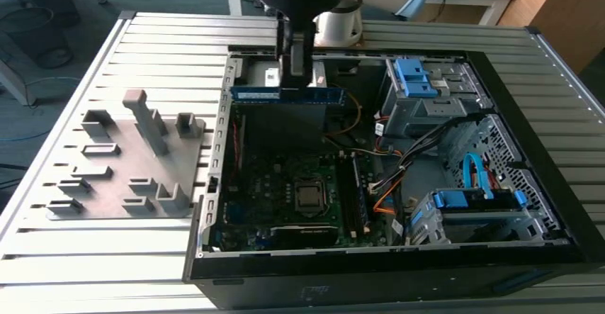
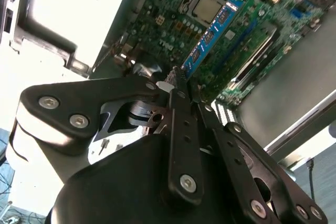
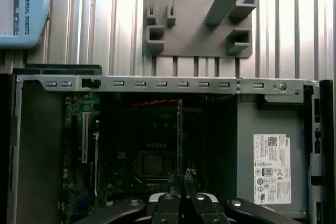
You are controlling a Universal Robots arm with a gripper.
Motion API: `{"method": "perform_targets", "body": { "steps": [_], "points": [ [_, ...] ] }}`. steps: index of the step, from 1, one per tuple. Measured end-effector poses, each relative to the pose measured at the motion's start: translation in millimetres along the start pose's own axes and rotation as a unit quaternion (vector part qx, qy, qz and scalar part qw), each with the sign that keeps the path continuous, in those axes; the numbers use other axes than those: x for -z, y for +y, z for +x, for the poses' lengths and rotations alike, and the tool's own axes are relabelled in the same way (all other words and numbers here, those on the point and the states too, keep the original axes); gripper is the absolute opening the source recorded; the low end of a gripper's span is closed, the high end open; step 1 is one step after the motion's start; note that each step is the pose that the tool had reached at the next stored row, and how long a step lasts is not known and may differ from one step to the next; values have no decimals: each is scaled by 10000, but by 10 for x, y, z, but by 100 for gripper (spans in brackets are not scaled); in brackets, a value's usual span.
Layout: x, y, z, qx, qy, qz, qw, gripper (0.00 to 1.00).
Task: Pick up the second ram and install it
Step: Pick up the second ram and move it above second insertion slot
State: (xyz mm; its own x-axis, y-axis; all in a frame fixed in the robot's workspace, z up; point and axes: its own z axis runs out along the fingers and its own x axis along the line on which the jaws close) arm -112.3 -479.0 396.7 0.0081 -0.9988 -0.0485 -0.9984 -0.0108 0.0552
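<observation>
The claw is clenched on the ram, pinching its upper edge across the two flat faces, a little to the exterior view's right of its middle. The ram hangs straight below the claw, on edge and level, touching nothing, in the air over the far part of the open case. Its long axis runs across the exterior view from left to right, and the arm comes down on it from above.

In the second wrist view the ram reaches away from the claw, passing over the board just beside the processor and well apart from it in height. In the first wrist view the ram shows edge-on as a thin line running out from the claw, pointing toward the fixture beyond the case wall.

The board lies on the case floor, below the ram and nearer the exterior camera. The long dark rails beside the processor, which I take for the memory slots, lie lower than the ram and toward the exterior view's right. They seem to run crosswise to the ram's axis, though I cannot be sure from these angles.

The grey fixture sits on the tabletop, well apart at the exterior view's left. By my reading the pick-up is done and the seating is not
</observation>
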Motion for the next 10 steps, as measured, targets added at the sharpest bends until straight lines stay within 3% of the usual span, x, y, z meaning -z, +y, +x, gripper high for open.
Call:
{"method": "perform_targets", "body": {
  "steps": [4, 10],
  "points": [
    [-63, -140, 5, 0, 0, -14, 10000, 14],
    [-165, -255, 11, -1, 1, -15, 10000, 14]
  ]
}}
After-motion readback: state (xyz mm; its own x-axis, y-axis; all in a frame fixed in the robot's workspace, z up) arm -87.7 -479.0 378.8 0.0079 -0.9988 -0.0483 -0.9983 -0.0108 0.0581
